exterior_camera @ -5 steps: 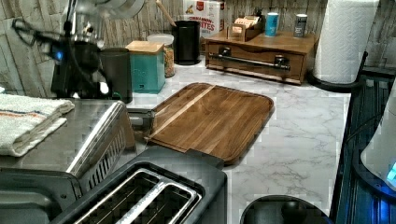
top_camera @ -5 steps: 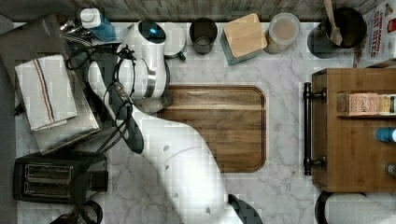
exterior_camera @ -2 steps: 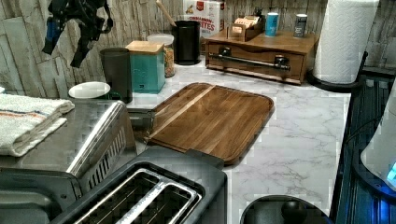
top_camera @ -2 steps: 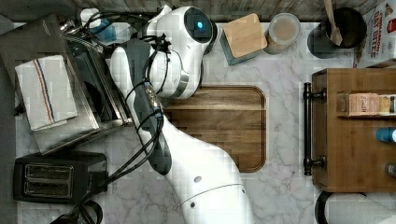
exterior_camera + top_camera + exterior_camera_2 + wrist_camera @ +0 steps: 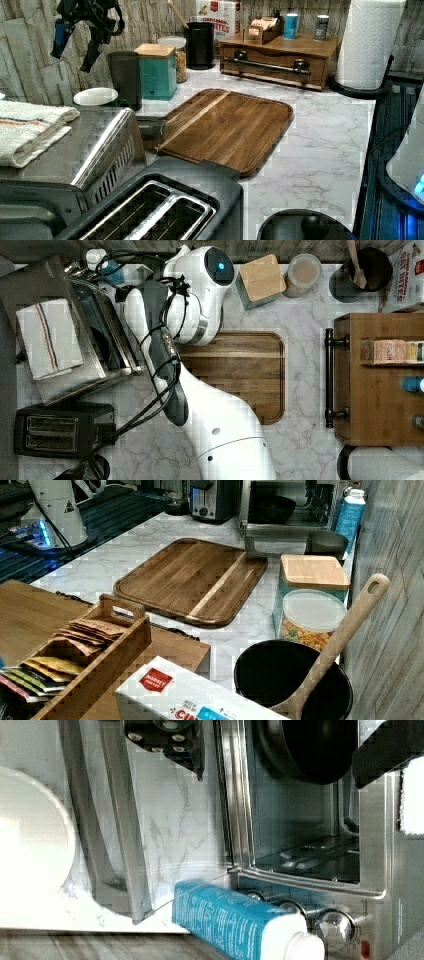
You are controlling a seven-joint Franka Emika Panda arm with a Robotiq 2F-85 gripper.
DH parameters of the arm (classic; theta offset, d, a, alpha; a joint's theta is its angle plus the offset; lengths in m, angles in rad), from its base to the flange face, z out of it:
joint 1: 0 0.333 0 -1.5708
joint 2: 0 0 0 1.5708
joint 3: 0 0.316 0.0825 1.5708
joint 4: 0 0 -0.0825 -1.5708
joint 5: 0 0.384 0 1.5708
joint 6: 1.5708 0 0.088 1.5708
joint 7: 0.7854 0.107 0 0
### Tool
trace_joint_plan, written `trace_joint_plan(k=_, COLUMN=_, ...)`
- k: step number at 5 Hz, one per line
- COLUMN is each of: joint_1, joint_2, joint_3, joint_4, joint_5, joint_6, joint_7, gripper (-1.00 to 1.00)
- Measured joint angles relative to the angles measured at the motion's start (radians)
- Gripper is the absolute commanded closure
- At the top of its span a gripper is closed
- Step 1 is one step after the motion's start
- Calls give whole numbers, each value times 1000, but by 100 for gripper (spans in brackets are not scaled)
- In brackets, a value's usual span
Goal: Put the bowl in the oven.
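Note:
The black bowl (image 5: pixel 272 507) sits inside the oven (image 5: pixel 295 522), and its round dark underside (image 5: pixel 310 750) shows in the wrist view within the steel cavity. The stainless oven (image 5: pixel 75 375) stands at the top view's left with its glass door (image 5: pixel 107 335) dropped open. My gripper (image 5: pixel 71 59) hangs high near the wooden back wall, above and behind the oven, open and empty. Both black fingers (image 5: pixel 165 740) frame the wrist view, apart from the bowl.
A folded towel (image 5: pixel 47 337) lies on the oven's top. A blue bottle (image 5: pixel 350 515), a dark cup (image 5: pixel 125 77), a white round dish (image 5: pixel 95 96) and a teal canister (image 5: pixel 157 70) crowd the back wall. A cutting board (image 5: pixel 235 375) lies mid-counter, with a black toaster (image 5: pixel 55 427) beside the oven.
My arm has swung up and toward the back wall. The gripper rose from in front of the oven, beside the dark cup, to high above the counter.

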Motion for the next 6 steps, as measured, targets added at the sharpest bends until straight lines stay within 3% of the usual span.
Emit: trace_joint_plan(k=6, joint_1=11, joint_2=34, joint_3=3, joint_4=-15, joint_5=1, joint_6=-5, joint_7=0, gripper=-100)
